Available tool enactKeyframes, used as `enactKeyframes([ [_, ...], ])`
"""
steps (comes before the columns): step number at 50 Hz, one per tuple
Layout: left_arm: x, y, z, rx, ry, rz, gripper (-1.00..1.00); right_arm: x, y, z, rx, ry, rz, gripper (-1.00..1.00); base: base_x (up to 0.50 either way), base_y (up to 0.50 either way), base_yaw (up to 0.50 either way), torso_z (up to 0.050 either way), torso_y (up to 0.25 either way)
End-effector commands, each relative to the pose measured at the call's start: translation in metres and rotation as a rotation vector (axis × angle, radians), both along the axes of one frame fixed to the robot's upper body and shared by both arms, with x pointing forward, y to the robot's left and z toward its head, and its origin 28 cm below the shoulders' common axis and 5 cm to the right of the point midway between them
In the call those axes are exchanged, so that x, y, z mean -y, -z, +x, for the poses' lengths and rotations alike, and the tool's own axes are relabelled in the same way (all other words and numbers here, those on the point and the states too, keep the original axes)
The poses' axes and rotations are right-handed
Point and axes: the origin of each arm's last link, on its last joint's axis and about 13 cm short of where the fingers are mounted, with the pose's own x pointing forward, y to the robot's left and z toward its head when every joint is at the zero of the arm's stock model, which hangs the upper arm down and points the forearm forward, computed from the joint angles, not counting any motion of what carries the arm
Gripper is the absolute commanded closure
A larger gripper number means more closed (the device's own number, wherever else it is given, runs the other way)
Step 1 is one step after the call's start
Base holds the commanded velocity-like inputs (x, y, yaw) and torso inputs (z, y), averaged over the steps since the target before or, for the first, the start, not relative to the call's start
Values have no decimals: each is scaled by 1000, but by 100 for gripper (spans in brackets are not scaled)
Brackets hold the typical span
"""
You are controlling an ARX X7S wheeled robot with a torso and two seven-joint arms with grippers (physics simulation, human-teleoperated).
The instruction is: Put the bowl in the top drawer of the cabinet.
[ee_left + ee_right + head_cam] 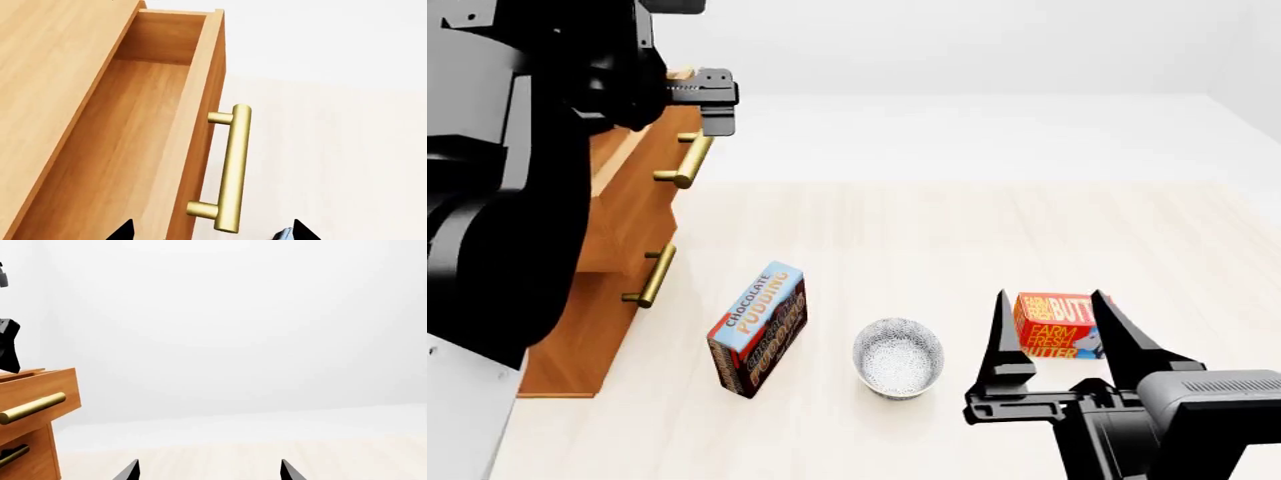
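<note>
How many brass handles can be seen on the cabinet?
2. The upper handle is on the pulled-out top drawer; the lower handle is on the drawer below. None seems hidden.

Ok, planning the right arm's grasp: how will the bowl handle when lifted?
The bowl looks like rigid glazed ceramic, so probably slippery and breakable. It stands upright and open, so a rim pinch seems feasible; its round wall may slide between the fingers.
</note>
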Motion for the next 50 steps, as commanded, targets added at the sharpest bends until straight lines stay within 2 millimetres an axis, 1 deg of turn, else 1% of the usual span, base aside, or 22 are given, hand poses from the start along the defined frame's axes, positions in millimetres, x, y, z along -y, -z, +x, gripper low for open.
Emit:
enactKeyframes([
  [1, -3, 4, 2, -4, -26, 48, -100, 1, 0, 1, 1, 3, 0, -100, 0, 0, 0, 0, 0],
  [17, -8, 22, 6, -34, -52, 103, -100, 2, -1, 0, 2, 7, 1, -100, 0, 0, 0, 0, 0],
  [32, -4, 44, 10, -68, -22, 16, -100, 3, 1, 2, -3, 15, 1, -100, 0, 0, 0, 0, 0],
  [39, -1, 46, 11, -70, -7, -22, -100, 3, 1, 1, -2, 16, 0, -100, 0, 0, 0, 0, 0],
  [50, 4, 57, 12, -90, 16, -51, -100, 3, 1, 0, 1, 21, 3, -100, 0, 0, 0, 0, 0],
])
